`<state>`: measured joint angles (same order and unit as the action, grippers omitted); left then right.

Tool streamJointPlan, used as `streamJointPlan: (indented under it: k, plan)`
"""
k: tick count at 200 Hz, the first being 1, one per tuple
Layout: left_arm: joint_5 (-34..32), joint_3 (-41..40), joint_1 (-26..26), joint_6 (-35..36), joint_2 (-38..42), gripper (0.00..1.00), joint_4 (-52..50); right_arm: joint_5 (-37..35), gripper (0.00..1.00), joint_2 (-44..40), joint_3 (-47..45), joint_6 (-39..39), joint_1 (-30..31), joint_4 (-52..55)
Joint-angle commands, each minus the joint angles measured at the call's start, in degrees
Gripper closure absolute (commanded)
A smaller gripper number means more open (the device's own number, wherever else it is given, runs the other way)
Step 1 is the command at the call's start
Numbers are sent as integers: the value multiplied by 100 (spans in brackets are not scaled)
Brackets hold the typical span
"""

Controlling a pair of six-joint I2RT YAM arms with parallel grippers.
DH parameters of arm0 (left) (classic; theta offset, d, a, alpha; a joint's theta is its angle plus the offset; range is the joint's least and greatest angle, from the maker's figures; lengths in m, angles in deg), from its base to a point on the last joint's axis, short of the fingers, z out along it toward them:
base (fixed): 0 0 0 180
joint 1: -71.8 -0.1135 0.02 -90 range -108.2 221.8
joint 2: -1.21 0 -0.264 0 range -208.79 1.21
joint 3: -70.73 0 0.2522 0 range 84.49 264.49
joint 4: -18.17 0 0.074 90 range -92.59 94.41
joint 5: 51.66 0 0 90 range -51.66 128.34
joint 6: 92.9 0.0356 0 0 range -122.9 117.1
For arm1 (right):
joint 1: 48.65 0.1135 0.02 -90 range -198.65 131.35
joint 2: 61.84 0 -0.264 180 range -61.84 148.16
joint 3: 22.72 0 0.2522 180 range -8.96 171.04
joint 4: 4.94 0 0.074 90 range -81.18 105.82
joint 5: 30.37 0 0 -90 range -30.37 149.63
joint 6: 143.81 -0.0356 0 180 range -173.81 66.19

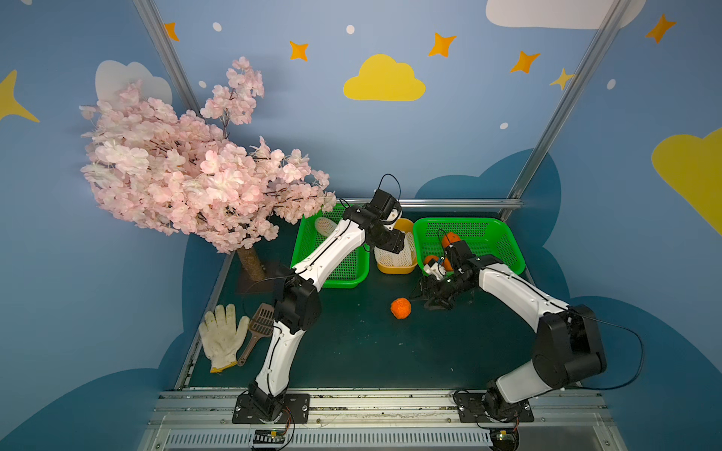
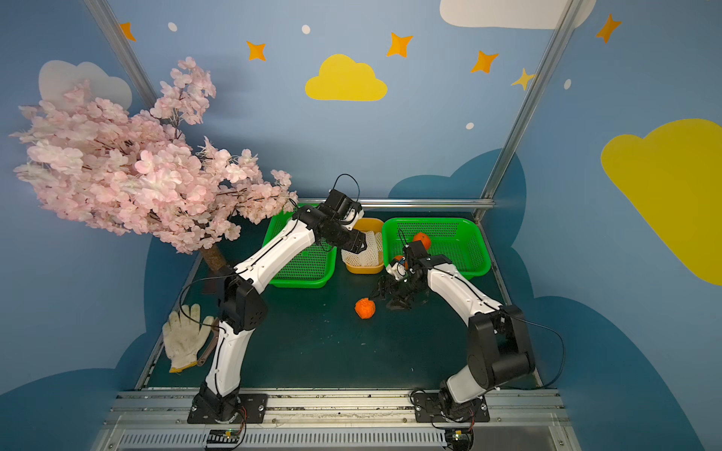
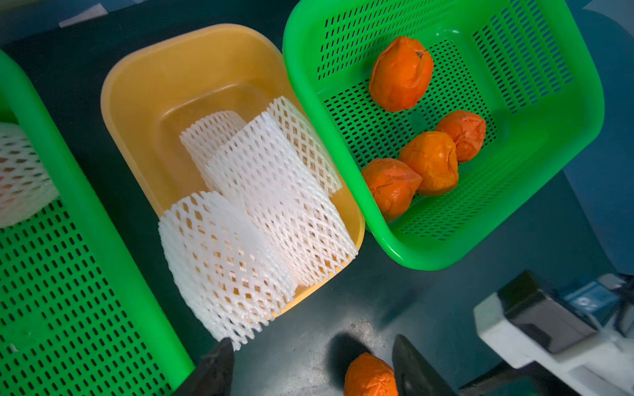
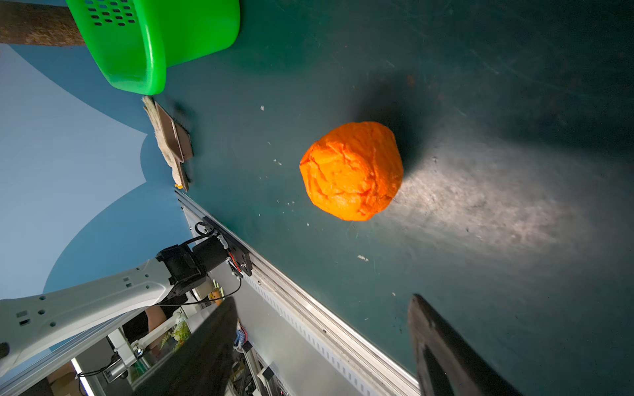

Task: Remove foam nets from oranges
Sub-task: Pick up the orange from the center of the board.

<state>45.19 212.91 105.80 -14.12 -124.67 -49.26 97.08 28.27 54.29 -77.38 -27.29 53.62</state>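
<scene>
Several empty white foam nets (image 3: 260,205) are piled in the yellow tub (image 3: 144,65), one hanging over its rim. My left gripper (image 3: 314,363) hovers open above that rim with nothing between its fingers. Several bare oranges (image 3: 429,161) lie in the right green basket (image 3: 429,257). Another bare orange (image 1: 400,307) (image 4: 351,171) rests on the dark table. My right gripper (image 4: 326,343) (image 1: 429,296) is low beside it, open and apart from it. A netted orange (image 3: 20,175) (image 1: 326,226) sits in the left green basket (image 1: 344,281).
A pink blossom tree (image 1: 187,172) overhangs the back left. A white knitted glove (image 1: 220,336) and a brown scoop (image 1: 260,324) lie at the table's left edge. The aluminium rail (image 1: 383,402) runs along the front.
</scene>
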Motion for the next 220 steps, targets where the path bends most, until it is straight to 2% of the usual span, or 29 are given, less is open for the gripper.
streamJointPlan:
  k: [1, 44, 71, 106, 128, 135, 168, 220]
  plan:
    - [340, -24, -41, -175, 460, 27, -126, 44, 22, 251, 294, 161, 151, -85]
    - [437, -845, -18, -299, 1408, 27, 436, -127, 21, 794, 526, 290, 348, -2]
    - [-66, -2013, 154, -214, 2421, 26, 1327, -222, 21, 1077, 549, 375, 395, -41]
    - [-434, -3273, 197, -269, 3658, 16, 2123, -309, 21, 1319, 702, 485, 514, 4]
    - [-643, -3846, 201, -335, 4279, 9, 2291, -256, 21, 1488, 734, 497, 593, -60]
    - [-705, -4008, 196, -344, 4484, 1, 2327, -214, 21, 1533, 748, 499, 609, -101]
    - [-1173, -4654, 151, -392, 5356, 0, 2242, -227, 21, 1768, 860, 522, 693, -111]
    - [-1361, -5256, -44, -479, 6302, 0, 1826, -305, 21, 2028, 1031, 534, 778, -119]
